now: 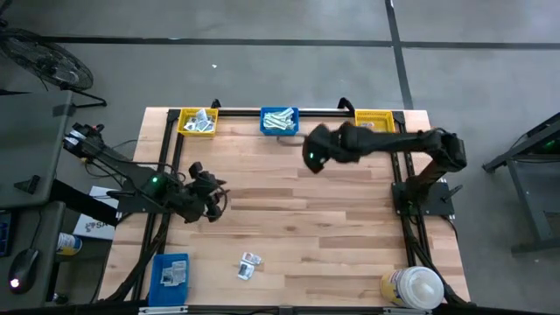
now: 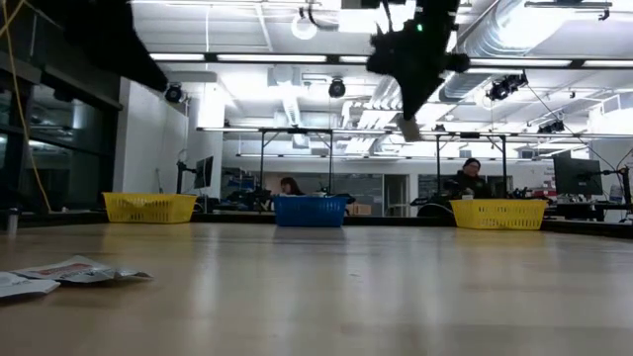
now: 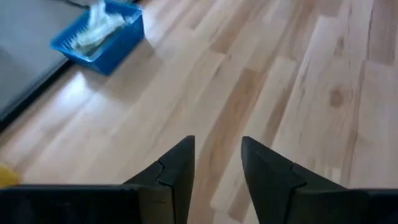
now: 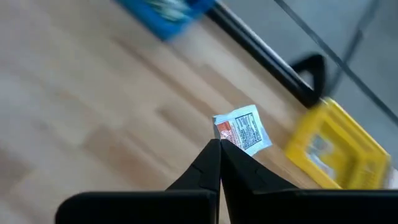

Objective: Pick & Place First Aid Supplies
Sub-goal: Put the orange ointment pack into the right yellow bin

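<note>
My right tool [image 4: 219, 144] pinches a small white printed paper packet [image 4: 244, 129] above the tabletop [image 1: 332, 227] near the far bins; my left tool [image 3: 217, 155] hangs spread, empty; two loose packets [image 1: 248, 265] remain.

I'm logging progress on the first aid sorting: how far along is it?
Done: the far-edge yellow plastic bin and blue plastic bin already hold packets. In hand: the right claw is shut on a small white printed paper packet, raised above the table near the far bins. Left: a few loose paper packets lie near the front edge; the left claw is open and empty.
</note>
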